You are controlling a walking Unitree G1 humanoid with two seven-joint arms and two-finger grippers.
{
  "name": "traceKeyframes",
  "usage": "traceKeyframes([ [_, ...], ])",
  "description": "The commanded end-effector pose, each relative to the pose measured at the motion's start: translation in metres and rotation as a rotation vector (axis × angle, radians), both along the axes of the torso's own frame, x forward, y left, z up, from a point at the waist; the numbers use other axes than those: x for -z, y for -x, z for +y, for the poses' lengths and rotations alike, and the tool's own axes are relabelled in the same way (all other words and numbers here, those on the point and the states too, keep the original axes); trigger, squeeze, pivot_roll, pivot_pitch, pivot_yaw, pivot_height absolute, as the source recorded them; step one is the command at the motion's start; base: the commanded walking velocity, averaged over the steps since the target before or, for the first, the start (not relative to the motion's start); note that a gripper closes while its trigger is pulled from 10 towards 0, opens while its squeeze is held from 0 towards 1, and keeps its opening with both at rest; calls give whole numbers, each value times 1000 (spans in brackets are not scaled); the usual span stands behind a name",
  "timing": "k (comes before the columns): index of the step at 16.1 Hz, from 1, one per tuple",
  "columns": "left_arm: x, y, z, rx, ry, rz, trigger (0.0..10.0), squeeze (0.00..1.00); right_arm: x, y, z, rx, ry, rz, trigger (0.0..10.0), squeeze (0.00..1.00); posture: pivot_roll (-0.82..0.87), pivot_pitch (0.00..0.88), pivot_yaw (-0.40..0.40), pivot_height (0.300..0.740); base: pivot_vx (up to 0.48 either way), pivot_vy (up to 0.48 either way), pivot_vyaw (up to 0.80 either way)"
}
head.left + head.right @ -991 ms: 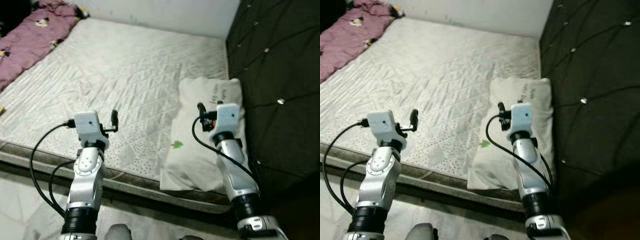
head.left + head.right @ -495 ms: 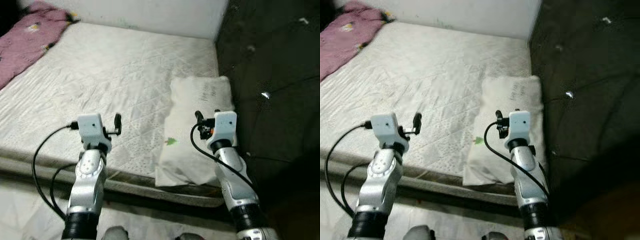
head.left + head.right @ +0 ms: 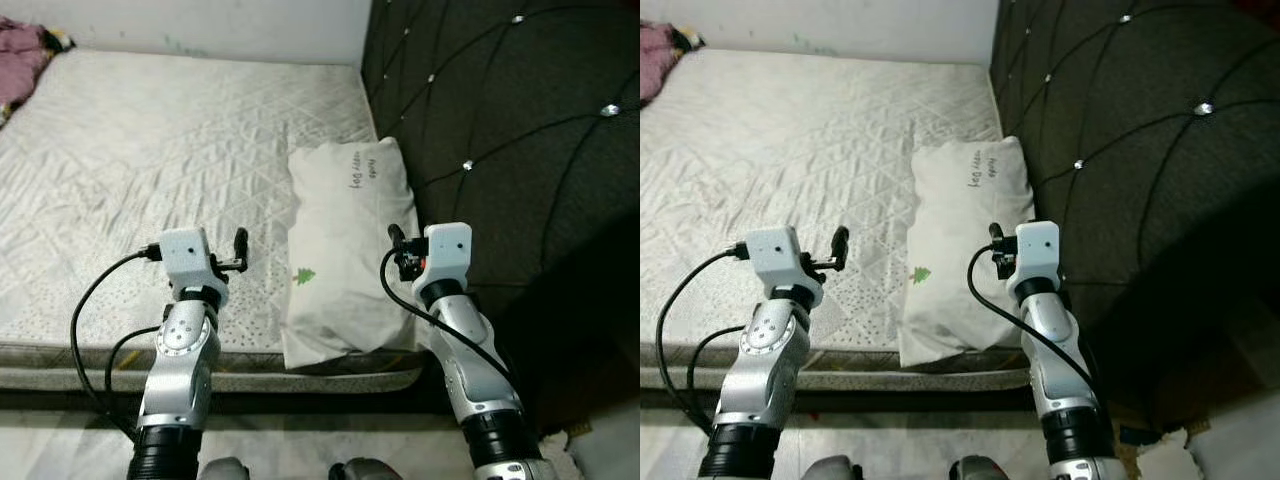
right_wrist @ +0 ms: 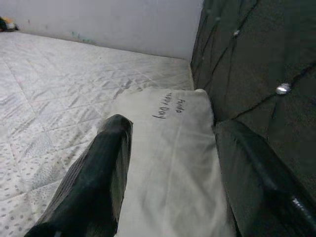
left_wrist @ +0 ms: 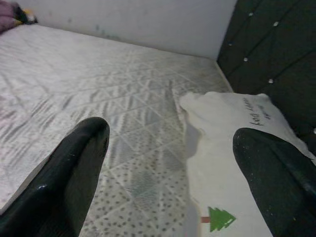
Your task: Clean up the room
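A white pillow (image 3: 345,240) with a small green tree print and handwriting lies on the bare quilted mattress (image 3: 150,150), against the black tufted headboard (image 3: 500,130). My left gripper (image 3: 238,250) hovers over the mattress near its front edge, left of the pillow, and is open with nothing between its fingers (image 5: 84,163). My right gripper (image 3: 397,245) is held over the pillow's near right part, beside the headboard. It is open too, and the pillow (image 4: 168,148) lies beyond its fingers (image 4: 106,163).
A pink blanket (image 3: 20,45) is bunched at the far left corner of the mattress. A white wall (image 3: 200,20) runs behind the bed. Pale floor (image 3: 60,440) lies below the mattress front edge, and something pale (image 3: 600,450) sits on the floor at the right.
The camera has swung to the right, so the pillow and headboard now sit nearer the middle and the pink blanket has slid to the edge. Both arms hold the same pose.
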State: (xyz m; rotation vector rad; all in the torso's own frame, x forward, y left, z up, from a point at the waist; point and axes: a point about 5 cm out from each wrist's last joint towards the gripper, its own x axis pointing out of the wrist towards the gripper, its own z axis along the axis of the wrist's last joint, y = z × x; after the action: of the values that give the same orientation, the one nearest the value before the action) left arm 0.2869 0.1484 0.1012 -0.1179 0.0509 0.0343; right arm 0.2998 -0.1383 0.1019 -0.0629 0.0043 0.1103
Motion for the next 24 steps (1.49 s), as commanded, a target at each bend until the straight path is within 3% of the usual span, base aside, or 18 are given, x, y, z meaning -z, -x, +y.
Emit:
traceKeyframes([
  [1,-3,0,1,1,8,-5,10000,0,-5,0,0,-3,-5,-11,10000,0,34,0,-49,740,0,0,0],
  [22,-4,-2,-1,0,37,5,10000,0,-4,0,-1,-21,-5,19,10000,0,27,0,-56,740,0,396,0],
  [24,-5,-1,-1,4,41,-14,10000,0,-3,0,-1,-28,-3,24,10000,0,28,0,-57,740,0,0,0],
])
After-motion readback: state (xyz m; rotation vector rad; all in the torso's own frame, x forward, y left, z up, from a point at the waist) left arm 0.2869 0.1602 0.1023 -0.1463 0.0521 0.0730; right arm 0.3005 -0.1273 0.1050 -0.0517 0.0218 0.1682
